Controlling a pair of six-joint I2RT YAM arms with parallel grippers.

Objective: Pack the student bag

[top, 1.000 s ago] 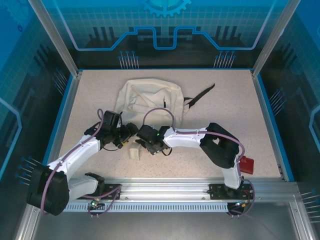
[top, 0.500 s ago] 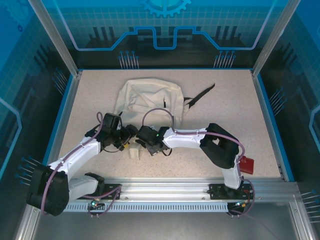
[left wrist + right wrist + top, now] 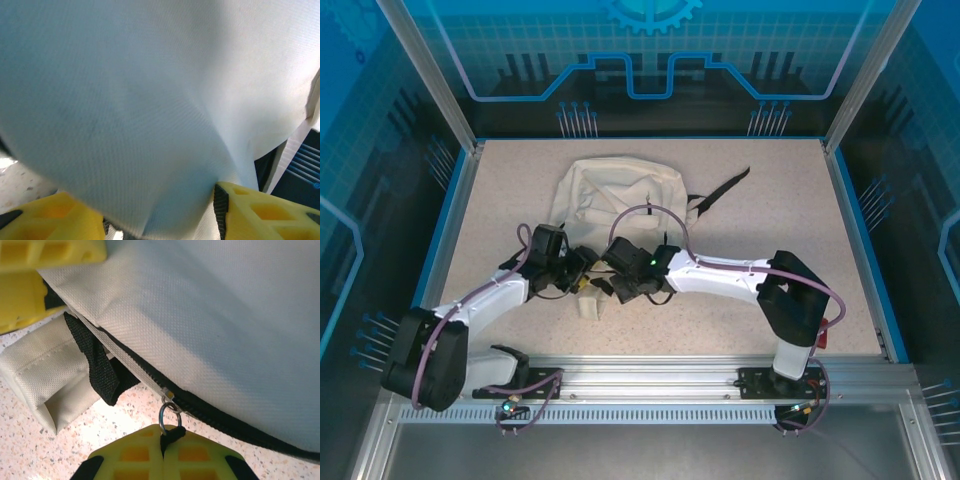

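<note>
While right gripper (image 3: 165, 438) pinches zip pull (image 3: 169, 418) | left gripper (image 3: 150, 220) straddles student bag (image 3: 150, 100) fabric, grip unclear

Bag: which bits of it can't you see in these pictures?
- Top view: both arms hide the near edge of the bag.
- Left wrist: blurry cloth covers the left gripper; grip unclear.
- Right wrist: the zip runs off the right edge, beyond the right gripper pinching its pull.
- Inside: hidden by cloth.

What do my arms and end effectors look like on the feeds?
The left arm and right arm have white shells, black joint housings and a mauve cable looping along each. A green light glows by the right wrist. The end effector fingers are yellow moulded plastic with cut-out pockets.
</note>
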